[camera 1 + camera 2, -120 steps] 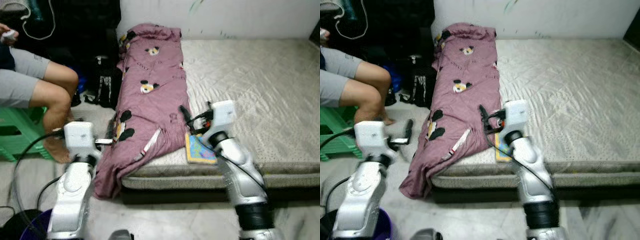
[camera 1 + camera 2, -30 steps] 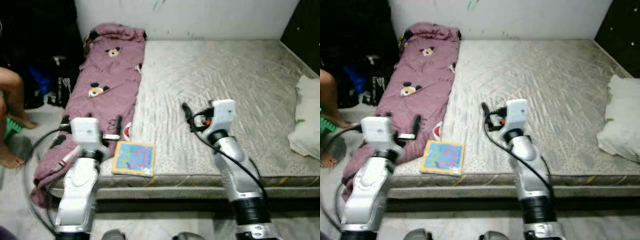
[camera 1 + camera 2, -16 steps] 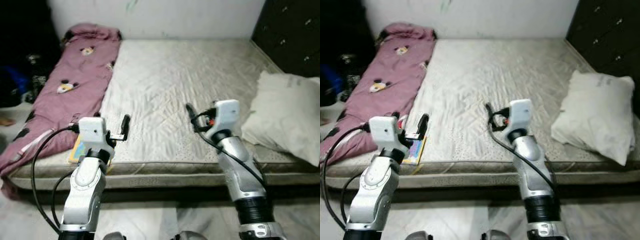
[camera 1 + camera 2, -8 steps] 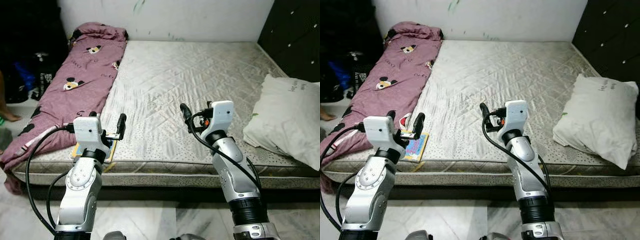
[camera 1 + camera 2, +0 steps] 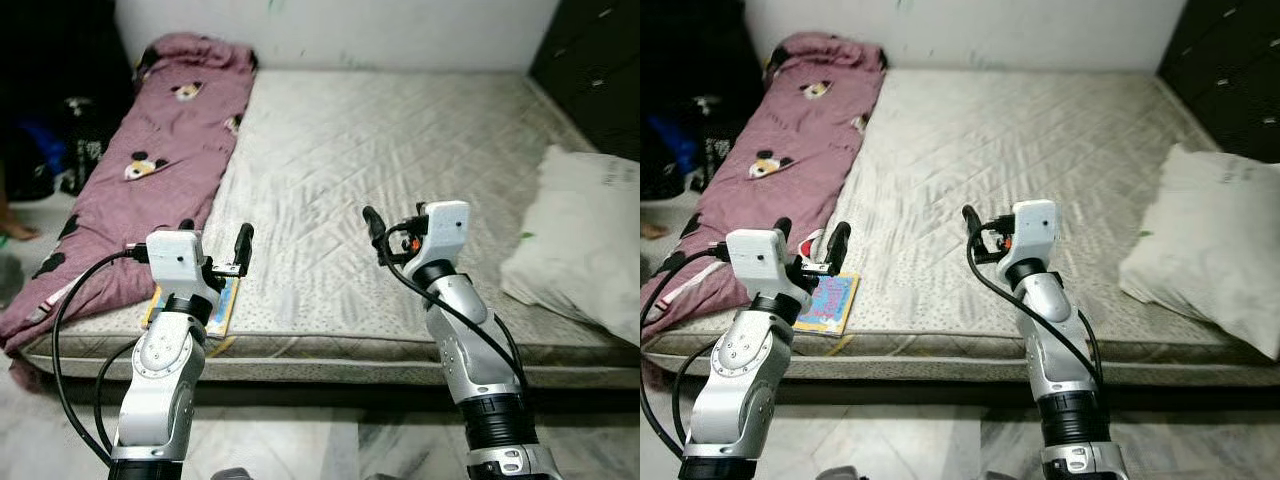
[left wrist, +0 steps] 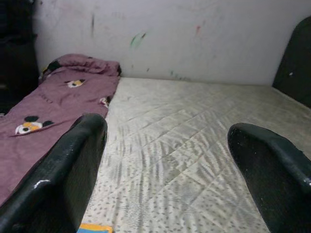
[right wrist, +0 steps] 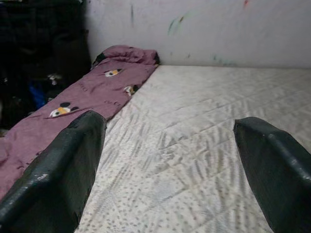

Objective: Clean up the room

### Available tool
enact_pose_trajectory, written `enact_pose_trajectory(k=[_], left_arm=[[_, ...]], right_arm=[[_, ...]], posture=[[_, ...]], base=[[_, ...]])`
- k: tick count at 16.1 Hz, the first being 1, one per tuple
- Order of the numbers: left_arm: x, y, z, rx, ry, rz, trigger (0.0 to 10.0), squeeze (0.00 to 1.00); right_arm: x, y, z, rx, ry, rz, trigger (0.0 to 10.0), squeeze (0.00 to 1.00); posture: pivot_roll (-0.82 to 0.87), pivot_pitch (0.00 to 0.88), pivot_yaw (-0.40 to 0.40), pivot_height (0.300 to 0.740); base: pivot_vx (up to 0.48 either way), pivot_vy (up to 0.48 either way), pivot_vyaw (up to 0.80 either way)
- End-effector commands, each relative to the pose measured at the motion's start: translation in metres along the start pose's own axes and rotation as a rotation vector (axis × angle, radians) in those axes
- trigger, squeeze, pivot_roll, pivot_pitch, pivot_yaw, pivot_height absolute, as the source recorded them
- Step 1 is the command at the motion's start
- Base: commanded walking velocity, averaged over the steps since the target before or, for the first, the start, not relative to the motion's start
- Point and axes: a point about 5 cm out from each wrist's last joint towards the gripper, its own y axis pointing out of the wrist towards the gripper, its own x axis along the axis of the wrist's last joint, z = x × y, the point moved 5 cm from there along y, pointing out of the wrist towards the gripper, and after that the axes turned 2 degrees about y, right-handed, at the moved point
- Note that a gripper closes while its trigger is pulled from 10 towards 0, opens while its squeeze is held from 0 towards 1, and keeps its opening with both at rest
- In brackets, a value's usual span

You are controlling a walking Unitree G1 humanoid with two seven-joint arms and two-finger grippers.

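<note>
The bare quilted mattress (image 5: 400,170) has wide open room at its middle. A pink printed blanket (image 5: 140,170) runs along its left edge, a white pillow (image 5: 1210,240) is cut off at the right edge, and a colourful book (image 5: 827,303), partly hidden, lies at the front-left corner. Left end effector (image 5: 810,248) and right end effector (image 7: 167,160) hover with fingers apart, holding nothing.

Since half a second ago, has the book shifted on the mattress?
No. The book lies at the mattress front edge beside the purple blanket, as before; the whole picture shifted, so the camera moved.
</note>
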Motion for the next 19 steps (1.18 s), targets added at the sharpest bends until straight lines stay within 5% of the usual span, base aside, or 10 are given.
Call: enact_pose_trajectory(k=[1,11,15,19], left_arm=[[0.003,0.001,0.001,-0.007,0.006,-0.01,10.0,0.0],[-0.002,0.006,-0.001,-0.007,0.021,0.005,10.0,0.0],[-0.01,0.017,0.001,0.042,0.029,0.016,10.0,0.0],[-0.035,-0.002,0.011,0.122,-0.007,0.087,10.0,0.0]], right_arm=[[0.008,0.003,-0.002,-0.008,-0.002,-0.025,10.0,0.0],[0.004,0.0,-0.007,-0.046,-0.01,-0.033,10.0,0.0],[-0.005,-0.001,-0.017,-0.058,-0.103,-0.016,10.0,0.0],[-0.025,-0.013,-0.019,-0.07,-0.116,0.03,10.0,0.0]], posture=[[-0.08,0.0,-0.015,0.74],[-0.1,0.0,0.02,0.74],[-0.12,0.0,0.017,0.74],[-0.11,0.0,0.029,0.74]], base=[[0.3,0.0,0.0],[0.261,0.0,0.0],[0.0,0.0,0.0],[0.0,0.0,0.0]])
